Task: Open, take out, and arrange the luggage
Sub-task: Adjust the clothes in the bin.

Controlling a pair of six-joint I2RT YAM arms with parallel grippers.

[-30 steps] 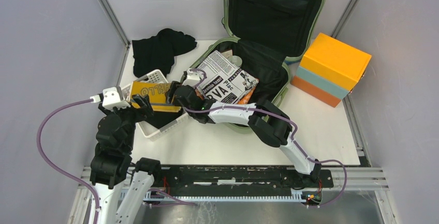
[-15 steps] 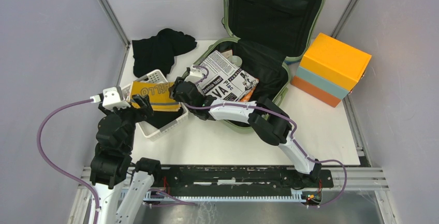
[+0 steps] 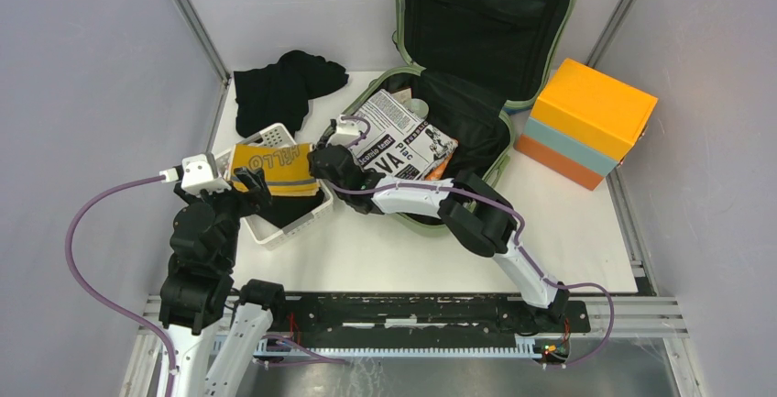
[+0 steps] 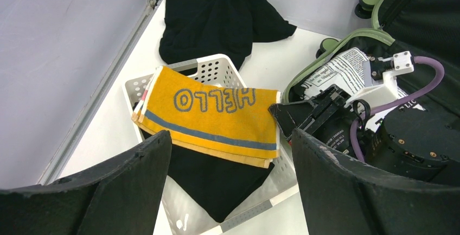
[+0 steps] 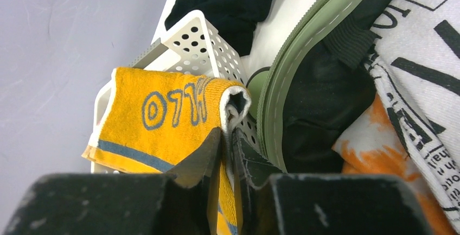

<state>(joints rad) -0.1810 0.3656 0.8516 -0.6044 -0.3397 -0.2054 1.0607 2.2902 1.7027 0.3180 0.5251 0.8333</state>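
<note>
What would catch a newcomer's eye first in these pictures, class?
The big green suitcase lies open at the back, a newsprint-patterned cloth inside. At the left, a yellow towel marked HELLO drapes over a white basket, its edge pinched by the right gripper. An orange and blue box sits right.

— What closes the space in?
— Plain pale grey wall panels (image 3: 82, 94) on the left, back and right, joined at the far corners by slanting silver metal posts (image 3: 191, 19).
— And the work surface?
— A flat matte white tabletop (image 3: 394, 250). A silver aluminium rail frame (image 3: 641, 310) runs along its near edge, with a brushed grey metal sheet (image 3: 440, 374) below.
— The light?
— Even and soft; shadows are faint.
</note>
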